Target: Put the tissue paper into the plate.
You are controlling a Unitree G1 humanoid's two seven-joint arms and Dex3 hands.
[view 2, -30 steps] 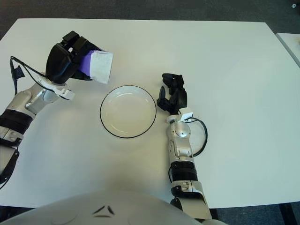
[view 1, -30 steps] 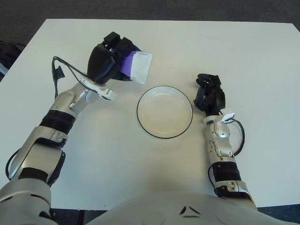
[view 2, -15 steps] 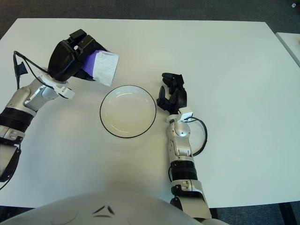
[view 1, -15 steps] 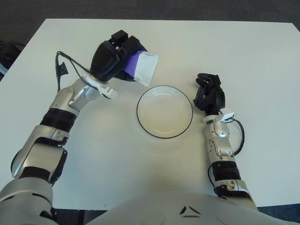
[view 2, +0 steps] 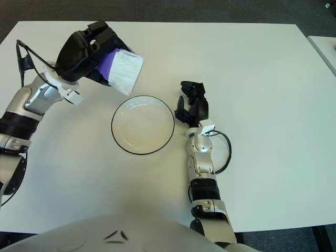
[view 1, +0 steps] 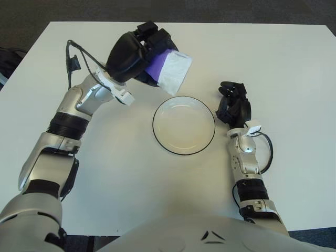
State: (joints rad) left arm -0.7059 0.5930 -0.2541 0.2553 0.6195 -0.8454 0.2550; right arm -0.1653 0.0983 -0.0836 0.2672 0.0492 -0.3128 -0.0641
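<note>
Centrally, white desk [view 1: 131, 173] carrying one round white plate [view 1: 184, 125] with dark rim, nothing in it. Right robot hand [view 1: 233, 105] just right of plate, fingers curled, holding nothing. Farther back, left robot hand [view 1: 137, 53] raised, clasping purple-and-white tissue paper pack [view 1: 170, 72] just beyond plate's far-left rim.

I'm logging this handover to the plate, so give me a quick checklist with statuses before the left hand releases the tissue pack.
1. Left hand gripping the white-and-purple tissue pack: ok.
2. Pack over the round white black-rimmed plate: not ok, it shows up-left of the rim.
3. Plate empty: ok.
4. Right hand outside the plate, just right of it: ok.
5. Pack's height above the white table: raised well clear.
</note>
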